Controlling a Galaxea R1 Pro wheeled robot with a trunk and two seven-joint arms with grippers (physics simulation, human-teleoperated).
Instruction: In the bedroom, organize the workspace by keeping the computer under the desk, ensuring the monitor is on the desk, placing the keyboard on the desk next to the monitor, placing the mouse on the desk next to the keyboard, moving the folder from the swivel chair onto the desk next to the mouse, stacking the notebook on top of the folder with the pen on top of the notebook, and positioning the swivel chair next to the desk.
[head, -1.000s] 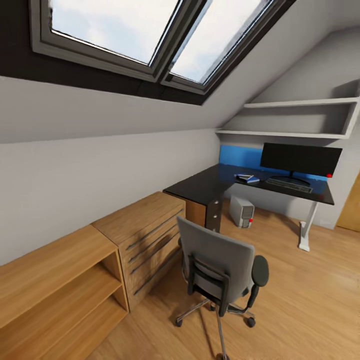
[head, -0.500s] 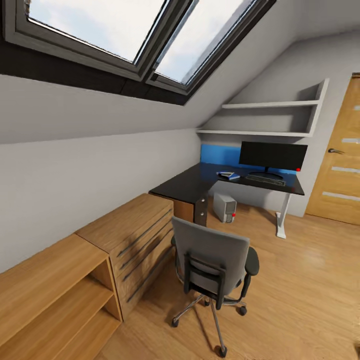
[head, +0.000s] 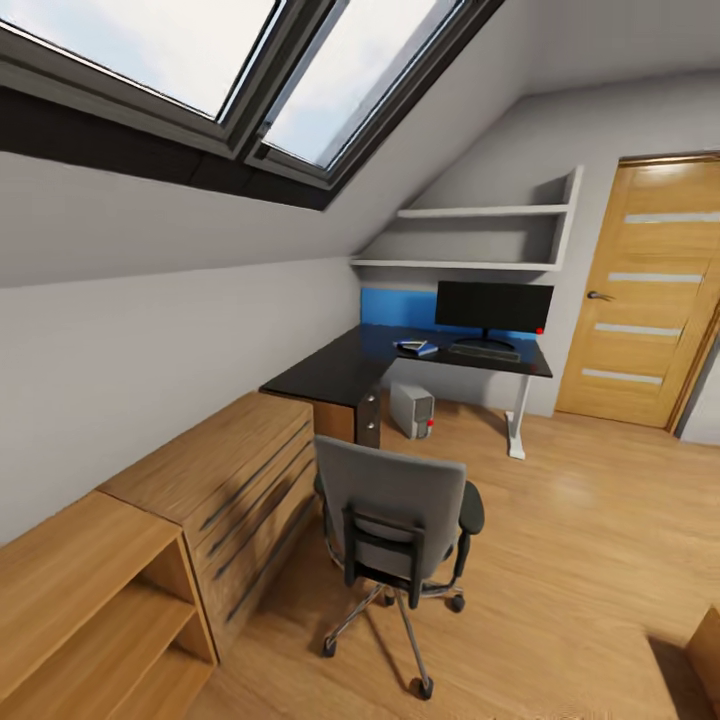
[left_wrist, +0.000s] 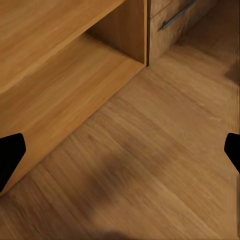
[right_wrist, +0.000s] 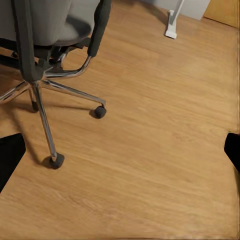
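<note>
The black desk (head: 330, 372) stands in the far corner with the monitor (head: 493, 306) on it and the keyboard (head: 484, 352) in front of the screen. Left of the keyboard lies the blue folder (head: 420, 349) with something small on top. Mouse, notebook and pen are too small to make out. The computer (head: 412, 410) sits on the floor under the desk. The grey swivel chair (head: 390, 500) stands apart from the desk, its chrome base (right_wrist: 55, 85) close to my right gripper (right_wrist: 120, 155). My left gripper (left_wrist: 120, 155) hangs over the floor. Both are open and hold nothing.
A light wooden shelf-and-drawer unit (head: 200, 480) runs along the left wall, its low shelf (left_wrist: 60, 65) near my left gripper. A wooden door (head: 640, 290) is at the right, wall shelves (head: 470, 240) above the desk. The desk's white leg (right_wrist: 172, 22) stands on the wood floor (head: 600, 520).
The whole view has swung right and pulled back: desk and chair sit further left and smaller, and the door has come fully into view. Nothing in the room itself has moved.
</note>
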